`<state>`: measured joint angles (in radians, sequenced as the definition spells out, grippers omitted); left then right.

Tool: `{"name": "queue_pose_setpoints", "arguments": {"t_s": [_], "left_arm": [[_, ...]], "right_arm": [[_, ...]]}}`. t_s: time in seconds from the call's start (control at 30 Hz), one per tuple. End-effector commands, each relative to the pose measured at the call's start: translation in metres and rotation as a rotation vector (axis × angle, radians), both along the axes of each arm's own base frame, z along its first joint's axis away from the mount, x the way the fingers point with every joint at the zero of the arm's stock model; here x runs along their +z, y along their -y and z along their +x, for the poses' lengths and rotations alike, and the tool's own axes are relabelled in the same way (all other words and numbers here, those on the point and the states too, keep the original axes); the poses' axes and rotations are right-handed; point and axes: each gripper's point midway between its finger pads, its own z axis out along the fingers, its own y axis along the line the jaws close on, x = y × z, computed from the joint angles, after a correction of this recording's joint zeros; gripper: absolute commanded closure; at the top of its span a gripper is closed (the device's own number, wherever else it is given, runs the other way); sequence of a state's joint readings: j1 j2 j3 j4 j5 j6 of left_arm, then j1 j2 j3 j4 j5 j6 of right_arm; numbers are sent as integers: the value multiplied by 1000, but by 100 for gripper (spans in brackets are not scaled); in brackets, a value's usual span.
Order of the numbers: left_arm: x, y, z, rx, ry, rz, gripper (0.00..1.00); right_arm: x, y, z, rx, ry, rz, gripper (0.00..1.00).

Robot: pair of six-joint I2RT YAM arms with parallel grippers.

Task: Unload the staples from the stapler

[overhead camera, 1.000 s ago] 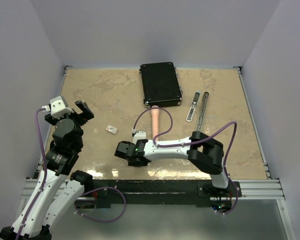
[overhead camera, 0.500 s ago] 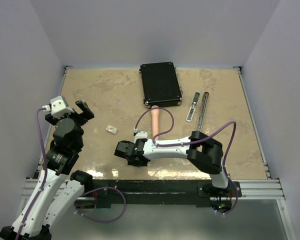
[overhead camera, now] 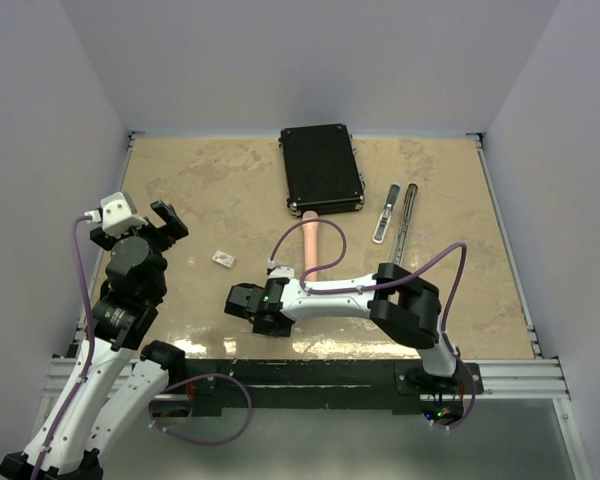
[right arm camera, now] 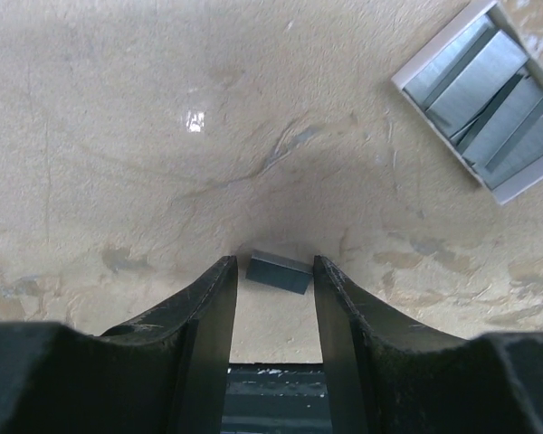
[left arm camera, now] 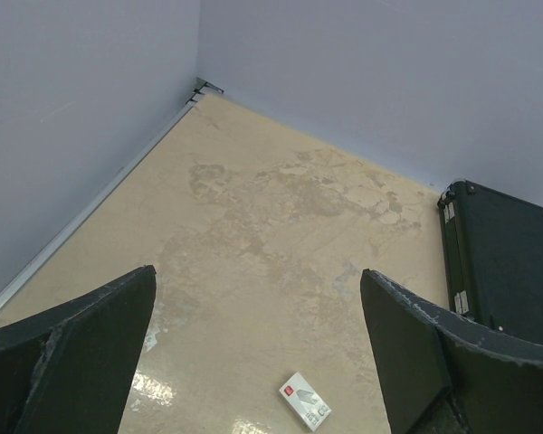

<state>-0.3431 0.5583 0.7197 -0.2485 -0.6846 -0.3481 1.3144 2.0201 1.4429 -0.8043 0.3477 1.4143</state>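
Grey staples [right arm camera: 484, 81] in white box [right arm camera: 432, 47]; right hand [right arm camera: 274, 264] ajar around one, left hand [left arm camera: 258, 274] spread.

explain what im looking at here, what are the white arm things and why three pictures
Two robot arms, bolted to a table. One picture looks down from above; the other two come from a camera on each wrist, so its own dark fingers show. The left gripper hangs open above the table, holding nothing. The right gripper is low, fingers either side of a small grey staple block, near a white box of staples. Also lying there: a black case, a pink stick, a white card.
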Motion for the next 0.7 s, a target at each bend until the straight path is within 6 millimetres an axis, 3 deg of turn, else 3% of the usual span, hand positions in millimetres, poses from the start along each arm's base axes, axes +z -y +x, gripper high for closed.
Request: {"name": "queue_pose_setpoints", "arguments": {"t_s": [0.0, 0.43, 0.67], "left_arm": [[8, 2, 1, -7, 39, -8, 0], [8, 2, 1, -7, 41, -8, 0], [8, 2, 1, -6, 35, -4, 0]], "right_arm": [[-10, 3, -10, -34, -28, -31, 57], [-13, 9, -5, -23, 0, -63, 62], [0, 5, 13, 150, 113, -48, 66]]}}
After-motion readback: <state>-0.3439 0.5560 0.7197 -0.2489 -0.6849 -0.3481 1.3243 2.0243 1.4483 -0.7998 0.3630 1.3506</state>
